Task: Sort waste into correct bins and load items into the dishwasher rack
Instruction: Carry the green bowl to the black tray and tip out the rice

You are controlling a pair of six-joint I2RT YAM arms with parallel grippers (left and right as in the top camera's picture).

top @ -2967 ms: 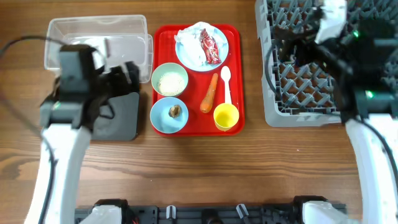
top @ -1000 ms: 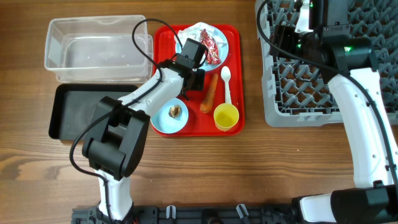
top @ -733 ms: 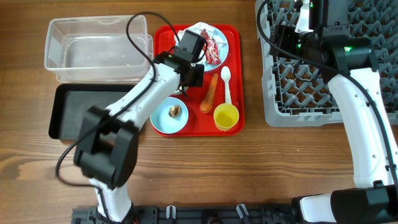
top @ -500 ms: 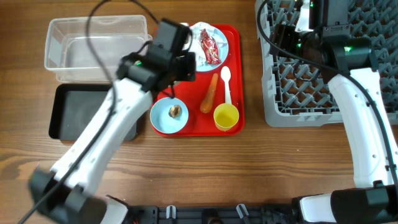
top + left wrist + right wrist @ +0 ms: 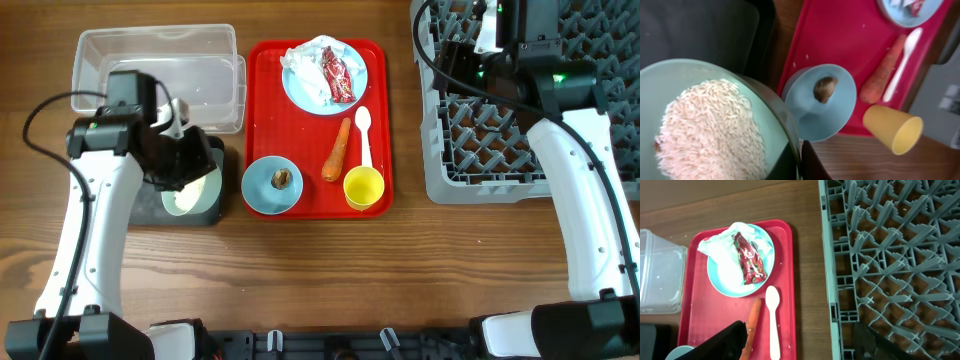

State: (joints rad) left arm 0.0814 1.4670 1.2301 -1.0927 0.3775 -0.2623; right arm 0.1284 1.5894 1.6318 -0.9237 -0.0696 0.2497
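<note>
My left gripper (image 5: 186, 166) is shut on the rim of a pale bowl (image 5: 670, 85) full of white rice grains (image 5: 710, 132), held over the shallow black tray (image 5: 212, 206). On the red tray (image 5: 310, 120) stand a second bowl (image 5: 272, 186) with a brown lump (image 5: 824, 89), an orange carrot (image 5: 338, 150), a white spoon (image 5: 364, 133), a yellow cup (image 5: 363, 187), and a pale blue plate (image 5: 325, 76) carrying crumpled tissue (image 5: 715, 247) and a red wrapper (image 5: 749, 257). My right gripper (image 5: 800, 327) stands open and empty above the left edge of the grey rack (image 5: 530, 100).
The clear plastic tub (image 5: 158, 62) stands behind the black tray, at the back left. Bare wooden table shows in a strip between the red tray and the rack, and along the front.
My left arm has lifted the rice bowl off the red tray and swung it left, over the black tray. The right arm has moved down.
</note>
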